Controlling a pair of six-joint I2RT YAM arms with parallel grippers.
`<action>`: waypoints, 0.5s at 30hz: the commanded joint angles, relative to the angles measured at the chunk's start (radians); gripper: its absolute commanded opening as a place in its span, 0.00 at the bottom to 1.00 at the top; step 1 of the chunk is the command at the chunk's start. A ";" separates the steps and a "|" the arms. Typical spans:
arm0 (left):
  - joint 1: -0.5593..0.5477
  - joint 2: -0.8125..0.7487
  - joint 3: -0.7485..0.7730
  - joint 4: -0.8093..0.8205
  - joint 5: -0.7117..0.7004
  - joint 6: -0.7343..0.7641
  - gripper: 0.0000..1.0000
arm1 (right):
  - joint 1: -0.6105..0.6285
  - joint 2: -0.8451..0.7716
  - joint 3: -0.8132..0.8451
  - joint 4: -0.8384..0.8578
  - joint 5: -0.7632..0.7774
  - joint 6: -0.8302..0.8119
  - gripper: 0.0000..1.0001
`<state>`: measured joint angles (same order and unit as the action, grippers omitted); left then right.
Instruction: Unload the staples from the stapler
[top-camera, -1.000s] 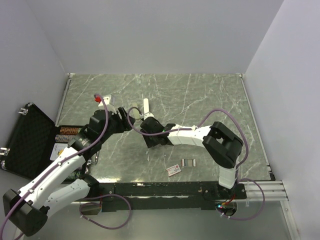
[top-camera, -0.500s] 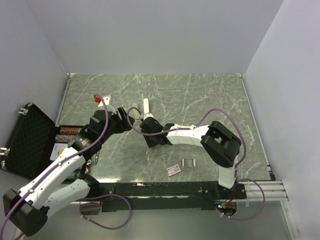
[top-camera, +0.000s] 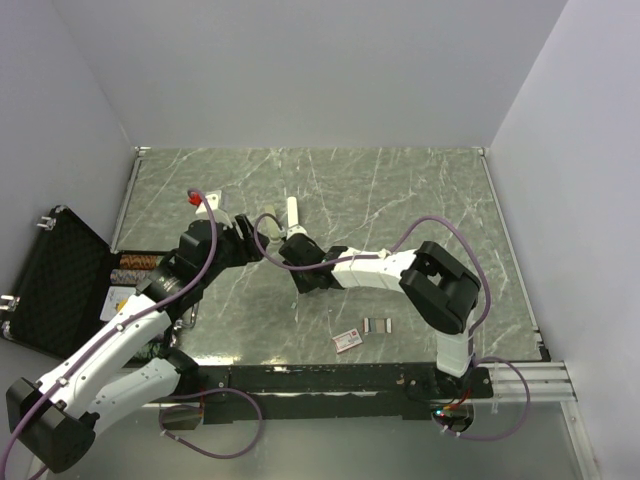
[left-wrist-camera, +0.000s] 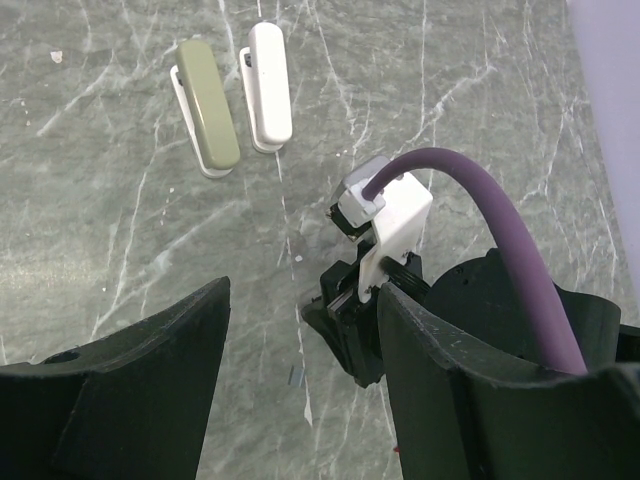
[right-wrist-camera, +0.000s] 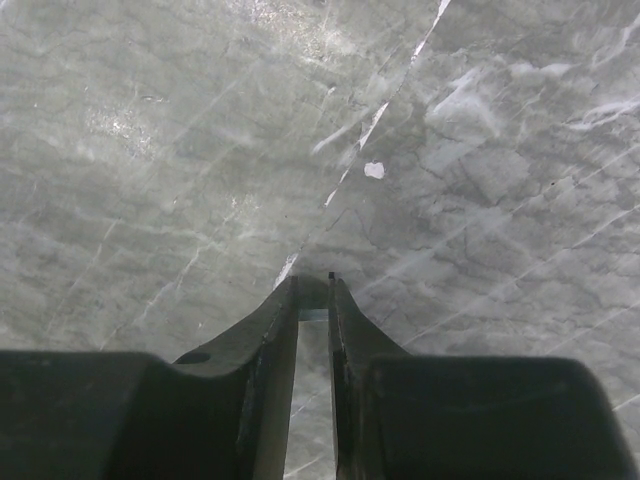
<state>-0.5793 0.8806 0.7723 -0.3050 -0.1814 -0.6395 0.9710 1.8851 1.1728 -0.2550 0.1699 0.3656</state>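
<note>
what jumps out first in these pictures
An olive stapler and a white stapler lie side by side on the marble table, beyond the open left gripper. The right gripper, jaws nearly together, holds a small thin piece low at the marble mid-table. Near the front edge, the staples lie beside a box; an open black case sits far left.

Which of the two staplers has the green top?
The green stapler, on the left in the left wrist view. The white stapler lying beside it has a white top instead.
</note>
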 joint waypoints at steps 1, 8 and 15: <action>-0.004 -0.012 -0.008 0.021 0.008 0.009 0.66 | 0.012 -0.013 0.010 -0.010 0.005 0.004 0.16; -0.004 -0.011 -0.010 0.021 0.010 0.009 0.66 | 0.015 -0.109 -0.036 -0.027 0.051 0.015 0.13; -0.004 -0.008 -0.010 0.024 0.022 0.011 0.66 | 0.015 -0.306 -0.145 -0.087 0.124 0.032 0.13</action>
<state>-0.5797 0.8806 0.7624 -0.3042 -0.1799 -0.6395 0.9794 1.7267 1.0840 -0.2916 0.2180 0.3744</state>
